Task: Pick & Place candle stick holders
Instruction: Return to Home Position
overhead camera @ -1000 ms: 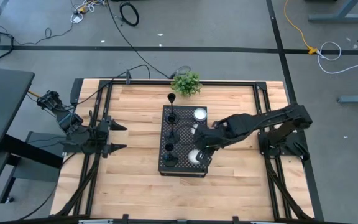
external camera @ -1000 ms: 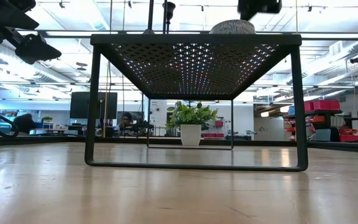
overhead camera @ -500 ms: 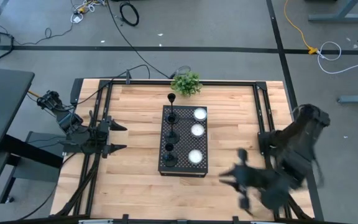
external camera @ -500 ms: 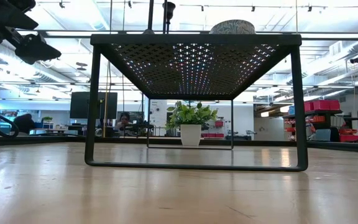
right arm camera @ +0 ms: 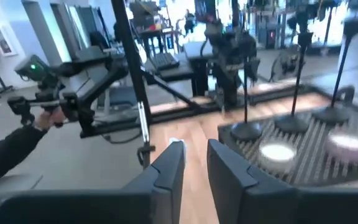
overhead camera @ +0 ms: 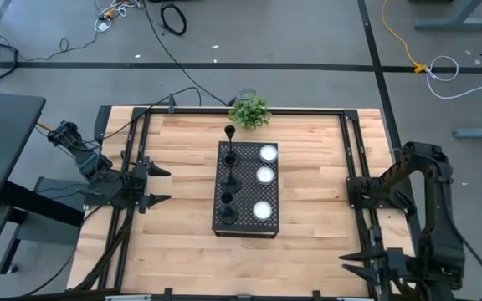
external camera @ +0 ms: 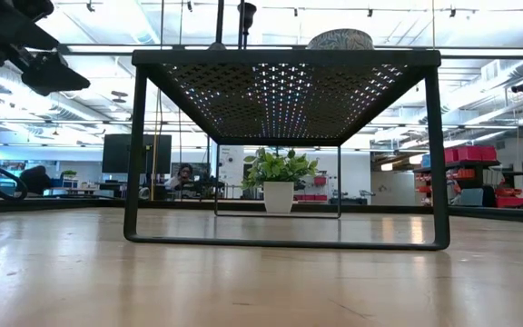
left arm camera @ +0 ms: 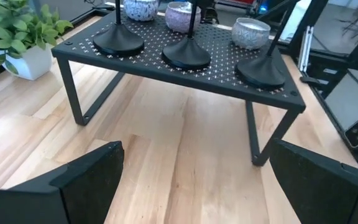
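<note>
Right gripper [overhead camera: 354, 263] folded back, left gripper [overhead camera: 159, 185] spread wide

Finding the shelf [overhead camera: 246, 191] sitting at the middle of the surface [overhead camera: 174, 242]. Logging three candle stick holders [overhead camera: 230, 181] standing on it in a line front to back along its left half, and three candles [overhead camera: 264, 175] sitting likewise along its right half. Noting a potted plant [overhead camera: 250, 111] sitting behind the shelf at the far edge. Marking the left end effector [overhead camera: 159, 185] hanging at the left edge, level with the shelf, and the right end effector [overhead camera: 351, 263] hanging over the near right corner, well apart from the shelf.
</note>
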`<action>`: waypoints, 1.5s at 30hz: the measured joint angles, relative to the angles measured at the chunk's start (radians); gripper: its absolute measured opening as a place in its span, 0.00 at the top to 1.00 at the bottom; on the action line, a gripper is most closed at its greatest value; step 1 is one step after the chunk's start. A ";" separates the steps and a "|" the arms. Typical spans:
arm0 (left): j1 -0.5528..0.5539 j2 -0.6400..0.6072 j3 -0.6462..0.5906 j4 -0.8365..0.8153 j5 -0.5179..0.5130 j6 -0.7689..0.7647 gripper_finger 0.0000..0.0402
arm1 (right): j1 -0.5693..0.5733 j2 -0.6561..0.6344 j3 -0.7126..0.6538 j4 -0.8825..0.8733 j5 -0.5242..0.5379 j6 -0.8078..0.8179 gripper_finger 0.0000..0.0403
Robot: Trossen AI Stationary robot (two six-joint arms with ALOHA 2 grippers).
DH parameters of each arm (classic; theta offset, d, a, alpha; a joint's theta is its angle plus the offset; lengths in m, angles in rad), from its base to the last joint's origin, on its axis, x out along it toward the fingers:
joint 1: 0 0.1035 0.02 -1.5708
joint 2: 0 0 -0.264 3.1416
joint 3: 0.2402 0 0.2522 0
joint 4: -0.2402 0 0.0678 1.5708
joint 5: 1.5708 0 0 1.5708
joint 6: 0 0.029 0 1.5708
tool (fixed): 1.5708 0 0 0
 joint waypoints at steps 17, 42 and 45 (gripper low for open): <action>0.000 0.040 -0.001 0.006 -0.016 -0.006 0.01 | -0.109 -0.067 -0.059 -0.086 -0.080 0.128 0.82; 0.000 0.040 -0.001 -0.002 -0.035 -0.002 0.01 | -0.257 -0.602 -0.656 -0.325 -0.178 0.621 0.82; 0.000 0.040 -0.001 -0.001 -0.072 -0.002 0.01 | -0.258 -0.742 -0.792 -0.225 -0.141 0.578 0.82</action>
